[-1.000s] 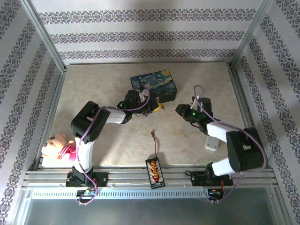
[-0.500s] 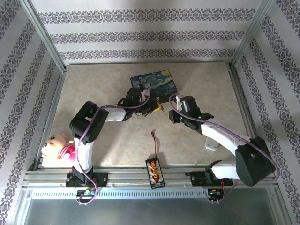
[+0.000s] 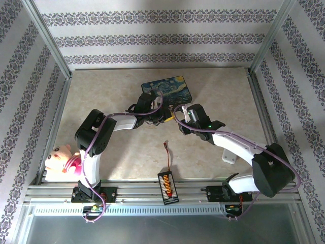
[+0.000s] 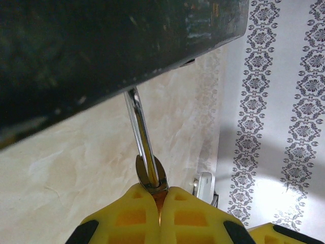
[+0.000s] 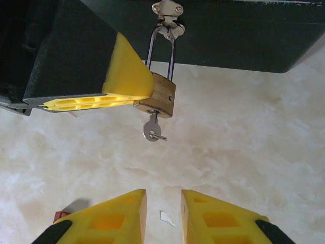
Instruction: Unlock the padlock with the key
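Since a second ago, the right gripper [image 5: 162, 194] has been brought left, close to the tiny brass padlock with a thin silver loop [image 5: 161, 96]. Its yellow fingers are set a little apart, and nothing is held between them. The padlock is hung from the silver latch [image 5: 166, 10] of the dark painted box [image 3: 167, 90] and is squeezed tight by the left gripper [image 4: 159, 193]. A small silver key [image 5: 152, 131] is stuck in its bottom.
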Controlling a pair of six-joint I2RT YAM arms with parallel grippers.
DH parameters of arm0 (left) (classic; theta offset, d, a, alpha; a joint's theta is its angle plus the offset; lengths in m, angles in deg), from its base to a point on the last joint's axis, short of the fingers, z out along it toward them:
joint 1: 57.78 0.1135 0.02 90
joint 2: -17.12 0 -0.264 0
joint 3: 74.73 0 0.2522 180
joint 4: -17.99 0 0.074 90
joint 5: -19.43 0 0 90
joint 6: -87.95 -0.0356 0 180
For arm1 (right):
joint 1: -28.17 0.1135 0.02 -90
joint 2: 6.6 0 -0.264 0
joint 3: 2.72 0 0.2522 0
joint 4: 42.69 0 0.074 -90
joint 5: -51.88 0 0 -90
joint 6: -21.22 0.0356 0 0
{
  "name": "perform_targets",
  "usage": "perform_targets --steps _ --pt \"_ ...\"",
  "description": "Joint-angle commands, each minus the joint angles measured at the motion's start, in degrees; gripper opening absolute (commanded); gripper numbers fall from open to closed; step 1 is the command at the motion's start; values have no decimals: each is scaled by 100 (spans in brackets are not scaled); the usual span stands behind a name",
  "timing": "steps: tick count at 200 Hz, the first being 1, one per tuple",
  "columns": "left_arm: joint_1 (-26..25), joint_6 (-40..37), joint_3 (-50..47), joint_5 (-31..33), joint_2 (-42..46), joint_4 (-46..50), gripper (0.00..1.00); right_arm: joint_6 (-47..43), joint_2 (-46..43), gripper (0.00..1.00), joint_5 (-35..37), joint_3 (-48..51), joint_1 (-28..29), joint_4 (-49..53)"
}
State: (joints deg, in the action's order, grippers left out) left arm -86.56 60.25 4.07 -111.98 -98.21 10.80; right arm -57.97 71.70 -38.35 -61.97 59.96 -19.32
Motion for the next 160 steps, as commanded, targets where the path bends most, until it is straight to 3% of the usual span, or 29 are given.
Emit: perform_targets --steps 1,160 --pt "35 634 -334 -309 -390 1682 0 -174 27 24 53 -153 103 53" --pt "38 895 -282 -579 -497 1445 0 -495 1108 26 211 -803 229 48"
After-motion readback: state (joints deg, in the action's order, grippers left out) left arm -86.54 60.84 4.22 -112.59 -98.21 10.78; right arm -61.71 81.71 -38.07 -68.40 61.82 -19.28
